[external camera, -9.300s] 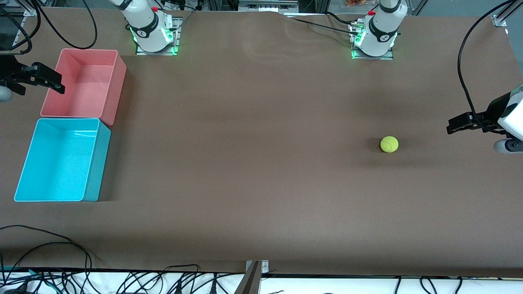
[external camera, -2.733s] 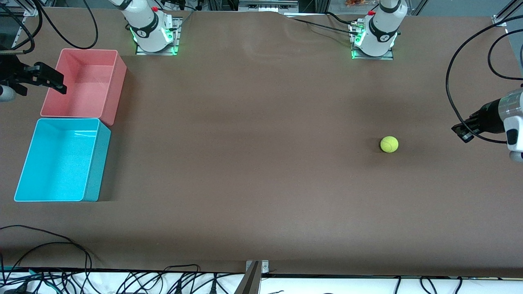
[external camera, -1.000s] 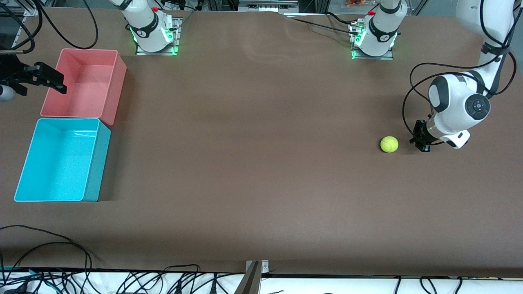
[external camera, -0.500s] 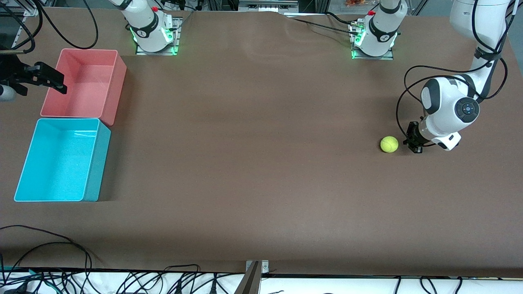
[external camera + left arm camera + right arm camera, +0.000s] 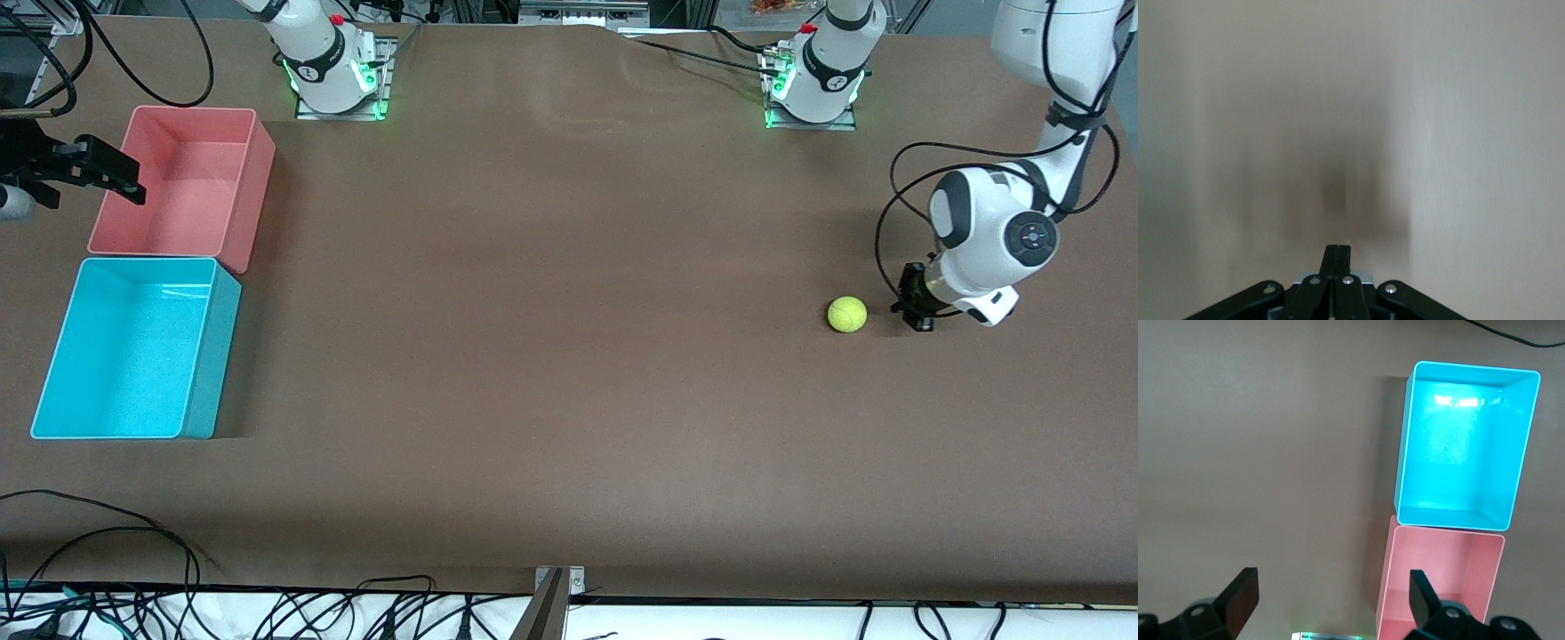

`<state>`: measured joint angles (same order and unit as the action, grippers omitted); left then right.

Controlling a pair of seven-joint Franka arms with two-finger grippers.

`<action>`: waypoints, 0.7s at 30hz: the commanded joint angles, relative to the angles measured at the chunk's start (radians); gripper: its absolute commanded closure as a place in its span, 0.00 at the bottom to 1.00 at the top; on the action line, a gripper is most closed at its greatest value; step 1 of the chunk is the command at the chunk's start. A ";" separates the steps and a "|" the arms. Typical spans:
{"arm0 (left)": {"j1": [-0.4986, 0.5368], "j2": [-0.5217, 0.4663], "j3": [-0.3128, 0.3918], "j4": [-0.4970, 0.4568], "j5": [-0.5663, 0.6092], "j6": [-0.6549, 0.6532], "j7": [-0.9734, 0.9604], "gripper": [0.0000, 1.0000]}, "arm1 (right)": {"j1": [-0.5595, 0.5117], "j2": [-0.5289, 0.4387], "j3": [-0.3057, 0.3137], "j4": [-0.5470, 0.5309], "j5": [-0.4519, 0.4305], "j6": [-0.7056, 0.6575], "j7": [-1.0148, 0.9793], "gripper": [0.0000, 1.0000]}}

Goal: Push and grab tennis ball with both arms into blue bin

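Note:
The tennis ball (image 5: 847,314) lies on the brown table toward the left arm's end. My left gripper (image 5: 918,320) is shut and empty, low at the table just beside the ball, on the side toward the left arm's end, a small gap apart. The left wrist view shows its closed fingers (image 5: 1337,256) over blurred table, and the ball is hidden there. The blue bin (image 5: 53,356) stands empty at the right arm's end and also shows in the right wrist view (image 5: 1405,440). My right gripper (image 5: 124,178) is open and waits high by the pink bin, as the right wrist view (image 5: 1331,600) shows.
A pink-red bin (image 5: 258,169) stands empty beside the blue bin, farther from the front camera; it also shows in the right wrist view (image 5: 1498,587). Cables (image 5: 107,533) lie along the table's front edge. A wide stretch of brown table lies between ball and bins.
The left arm came in from the table's end, lowered its shut gripper beside the ball, then drew back slightly from it. The ball and the right arm have not moved.

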<state>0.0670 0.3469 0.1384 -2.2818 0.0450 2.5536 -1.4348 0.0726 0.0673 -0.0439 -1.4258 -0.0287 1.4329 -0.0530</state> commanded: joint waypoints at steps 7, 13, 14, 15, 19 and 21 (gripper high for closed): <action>0.105 -0.002 -0.006 0.005 0.121 0.030 0.063 1.00 | 0.003 -0.003 -0.004 0.018 -0.011 -0.017 -0.014 0.00; 0.080 0.006 -0.051 -0.001 0.105 0.033 0.008 1.00 | 0.003 -0.003 -0.004 0.018 -0.011 -0.017 -0.014 0.00; 0.079 0.009 -0.077 -0.002 0.105 0.033 -0.024 1.00 | 0.003 -0.003 -0.004 0.018 -0.011 -0.017 -0.014 0.00; 0.079 0.012 -0.104 -0.002 0.107 0.033 -0.064 1.00 | 0.003 -0.003 -0.004 0.018 -0.011 -0.017 -0.014 0.00; 0.076 0.015 -0.209 -0.011 0.107 0.033 -0.205 1.00 | 0.003 -0.003 -0.004 0.018 -0.011 -0.017 -0.014 0.00; 0.076 0.015 -0.272 -0.025 0.116 0.031 -0.275 1.00 | 0.001 -0.003 -0.004 0.018 -0.011 -0.017 -0.014 0.00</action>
<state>0.1580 0.3587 -0.0238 -2.2828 0.1376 2.5790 -1.5462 0.0722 0.0673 -0.0446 -1.4258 -0.0287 1.4327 -0.0531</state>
